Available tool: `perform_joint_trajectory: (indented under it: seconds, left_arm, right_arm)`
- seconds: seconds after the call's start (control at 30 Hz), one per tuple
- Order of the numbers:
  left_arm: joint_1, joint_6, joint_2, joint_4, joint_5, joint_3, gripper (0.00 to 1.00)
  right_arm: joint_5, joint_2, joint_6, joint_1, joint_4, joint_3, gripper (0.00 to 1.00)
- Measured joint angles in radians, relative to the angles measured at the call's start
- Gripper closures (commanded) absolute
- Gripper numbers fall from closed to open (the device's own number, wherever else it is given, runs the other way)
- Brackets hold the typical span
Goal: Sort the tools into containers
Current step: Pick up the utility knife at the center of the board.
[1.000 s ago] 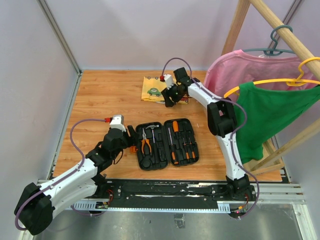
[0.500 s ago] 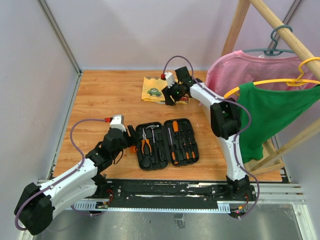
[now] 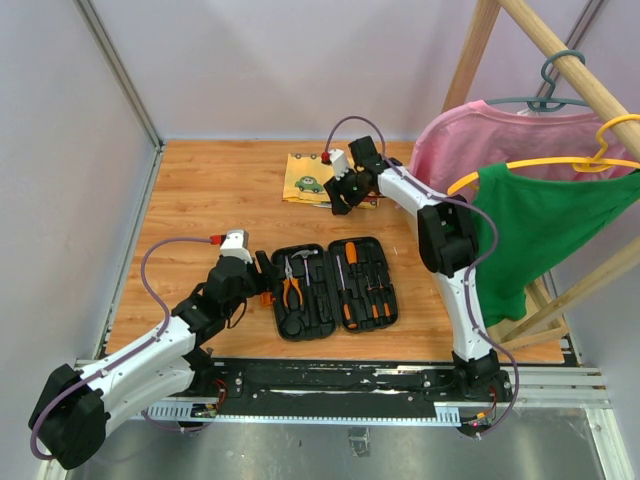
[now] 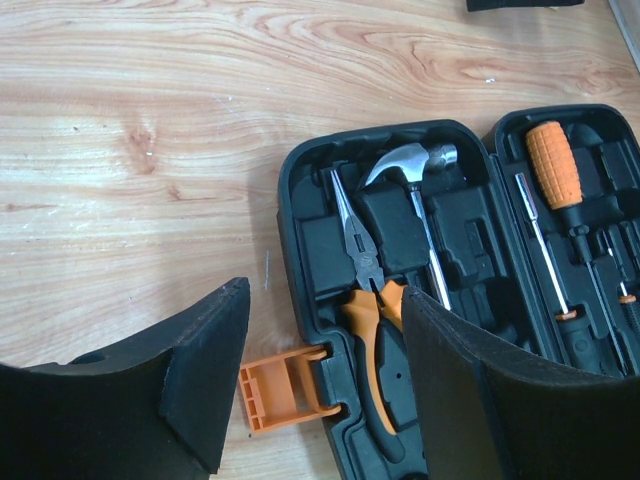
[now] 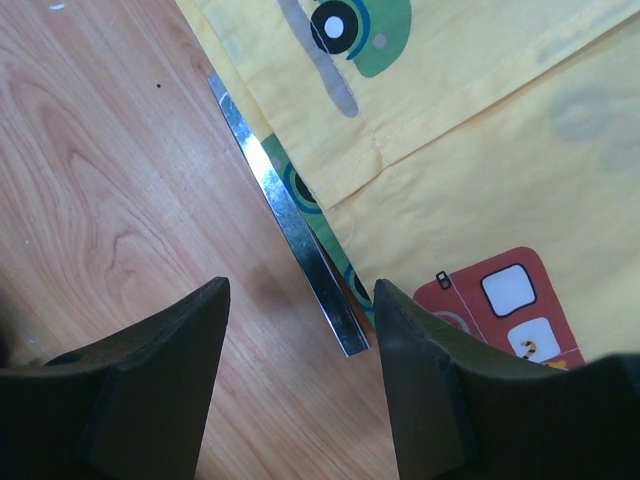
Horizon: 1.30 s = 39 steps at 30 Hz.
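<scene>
A: Near side?
B: Left gripper (image 4: 322, 318) jaws wide, empty, above the orange latch (image 4: 275, 395) of the open black case (image 4: 288, 230). Pliers (image 4: 365, 300), hammer (image 4: 410, 165) and screwdrivers (image 4: 553, 165) seated inside.
A: Far?
B: Right gripper (image 5: 300, 300) spread, empty, straddling a flat steel strip (image 5: 290, 225) at the edge of the car-print yellow cloth (image 5: 480, 110). Any lettering too small to read.

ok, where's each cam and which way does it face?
Top external: high behind the bases, looking down on the table; left arm and right arm whole.
Left wrist: on that wrist, looks down past open left fingers at the tool case, pliers, hammer.
Right wrist: on that wrist, looks down past open right fingers at a metal strip by the yellow cloth.
Shared: top and left wrist, the tool case; top and right wrist, the yellow cloth.
</scene>
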Motion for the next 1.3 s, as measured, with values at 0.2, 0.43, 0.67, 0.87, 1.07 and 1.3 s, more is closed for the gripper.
perform_joint_trajectory:
  seconds: [0.2, 0.43, 0.67, 0.87, 1.07, 1.3]
  left_arm:
    - [0.0, 0.0, 0.001, 0.002, 0.0, 0.0, 0.34]
    - [0.0, 0.0, 0.002, 0.005, 0.001, 0.0, 0.34]
    - [0.0, 0.0, 0.002, 0.006, 0.002, 0.0, 0.34]
    - [0.0, 0.0, 0.002, 0.006, 0.002, 0.0, 0.34]
    - [0.0, 0.0, 0.002, 0.006, 0.002, 0.0, 0.34]
    - [0.0, 0.0, 0.003, 0.006, 0.003, 0.0, 0.34]
  right_arm:
    - [0.0, 0.023, 0.0, 0.0, -0.019, 0.019, 0.42]
    - [0.004, 0.023, 0.0, 0.006, -0.028, 0.017, 0.43]
    - [0.018, 0.012, -0.002, 0.014, -0.027, -0.003, 0.43]
    - [0.018, -0.003, -0.005, 0.019, -0.029, -0.029, 0.48]
    - [0.021, -0.004, -0.005, 0.019, -0.03, -0.032, 0.63]
    - [0.051, 0.004, -0.005, 0.021, -0.052, -0.014, 0.77]
